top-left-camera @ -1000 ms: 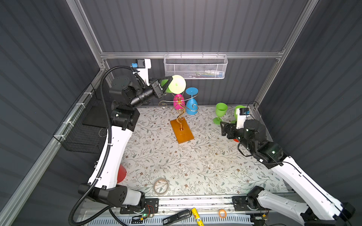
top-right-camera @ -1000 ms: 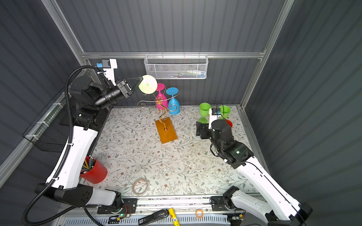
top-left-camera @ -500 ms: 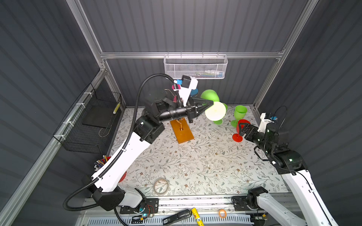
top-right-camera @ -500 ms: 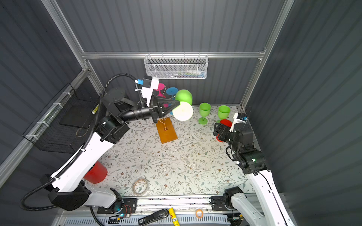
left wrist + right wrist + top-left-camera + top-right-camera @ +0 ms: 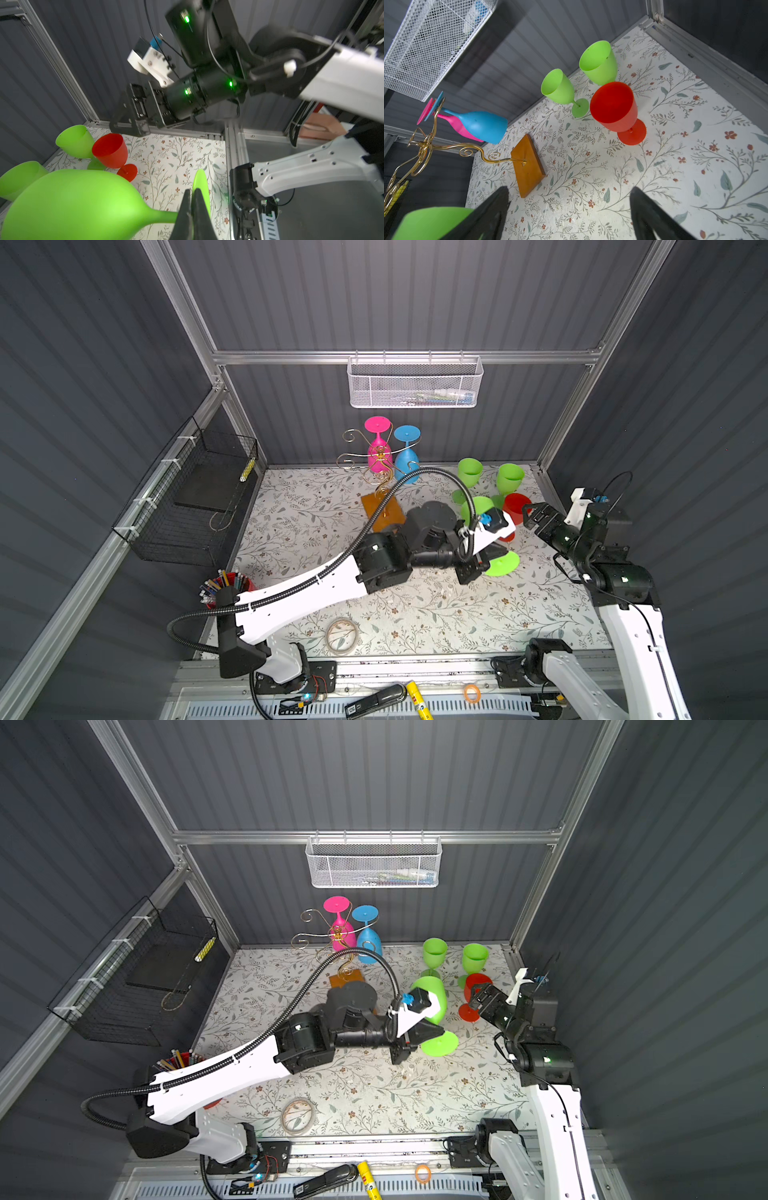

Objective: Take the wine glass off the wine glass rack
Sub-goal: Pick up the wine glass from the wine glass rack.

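L gripper (image 5: 192, 192) pinches foot of 1 green wine glass (image 5: 72, 201), off rack, on its side, bowl toward back wall. R gripper (image 5: 569, 190) spread, empty. Beyond: 1 red glass (image 5: 614, 106), 2 green glasses (image 5: 557, 87), upright. Farthest: wine glass rack (image 5: 527, 166) w/ 1 pink glass (image 5: 374, 448), 1 blue glass (image 5: 407, 462).

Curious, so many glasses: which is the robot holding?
The sideways green glass, foot pinched in the left gripper. Two green ones and a red one stand on the table; pink and blue hang on the rack.
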Tool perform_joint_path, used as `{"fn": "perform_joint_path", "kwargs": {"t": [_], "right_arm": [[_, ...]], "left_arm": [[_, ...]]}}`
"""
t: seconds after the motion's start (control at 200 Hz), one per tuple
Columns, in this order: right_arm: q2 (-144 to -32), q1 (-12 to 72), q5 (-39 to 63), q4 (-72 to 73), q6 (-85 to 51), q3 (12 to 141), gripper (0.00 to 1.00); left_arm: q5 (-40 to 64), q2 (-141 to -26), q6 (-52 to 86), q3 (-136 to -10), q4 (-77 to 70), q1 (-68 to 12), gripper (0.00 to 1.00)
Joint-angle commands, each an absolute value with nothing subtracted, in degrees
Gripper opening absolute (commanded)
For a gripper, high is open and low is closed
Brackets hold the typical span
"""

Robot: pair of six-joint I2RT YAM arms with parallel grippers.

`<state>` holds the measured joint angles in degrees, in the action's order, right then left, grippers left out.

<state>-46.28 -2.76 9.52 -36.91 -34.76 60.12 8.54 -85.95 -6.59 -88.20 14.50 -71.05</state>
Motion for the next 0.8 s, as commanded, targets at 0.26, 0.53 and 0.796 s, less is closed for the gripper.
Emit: {"fn": "perform_joint_path", "kwargs": {"t": [0.26, 0.53, 0.796], "right_arm": [[-46.3, -3.2, 13.0, -39.3, -34.5, 59.3, 0.9], [-45.9, -3.1, 14.4, -40.1, -34.3, 58.3, 0.87], [-46.8, -0.7, 13.8, -42.4, -32.9, 59.6, 0.84]], "left_arm": [[-18.8, -89.6, -19.1, -77.5, 9.9, -79.6, 0.0], [-33.7, -96.7, -25.6, -72.2, 2.9, -83.4, 0.0], [-43.5, -99.9, -34.5, -67.1, -6.6, -84.2, 0.0]]}}
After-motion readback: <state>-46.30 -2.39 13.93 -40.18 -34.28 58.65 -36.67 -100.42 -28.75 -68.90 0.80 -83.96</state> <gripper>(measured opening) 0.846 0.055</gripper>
